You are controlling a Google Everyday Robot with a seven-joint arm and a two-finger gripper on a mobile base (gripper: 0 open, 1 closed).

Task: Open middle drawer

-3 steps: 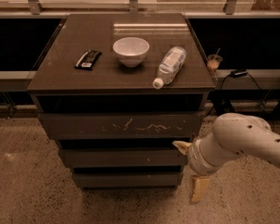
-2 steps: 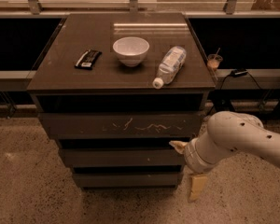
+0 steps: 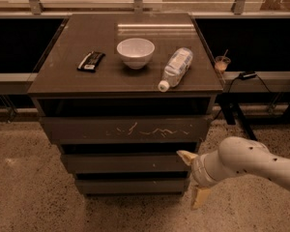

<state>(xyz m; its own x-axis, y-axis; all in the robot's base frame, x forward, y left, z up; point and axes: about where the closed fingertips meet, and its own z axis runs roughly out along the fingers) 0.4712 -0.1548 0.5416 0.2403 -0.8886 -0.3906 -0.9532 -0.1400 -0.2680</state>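
Note:
The middle drawer [image 3: 125, 163] is a plain dark front in the cabinet, below the top drawer front with whitish scratches [image 3: 135, 129] and above the smaller bottom drawer [image 3: 130, 185]. All three fronts look closed. My gripper [image 3: 193, 177] is at the right end of the middle drawer, at the cabinet's front right corner. It is open: one pale fingertip [image 3: 185, 156] lies at the drawer's right edge, and the other hangs lower, near the floor. The white arm [image 3: 251, 161] comes in from the right.
On the cabinet top [image 3: 63, 81] lie a black packet [image 3: 91, 61], a white bowl [image 3: 135, 52] and a plastic bottle on its side [image 3: 176, 67]. A side table with a cup [image 3: 222, 63] and cables stands at the right. The floor is speckled stone.
My arm has shifted a little to the left, towards the cabinet, bringing the gripper closer to the middle drawer's right end. The drawers have not moved.

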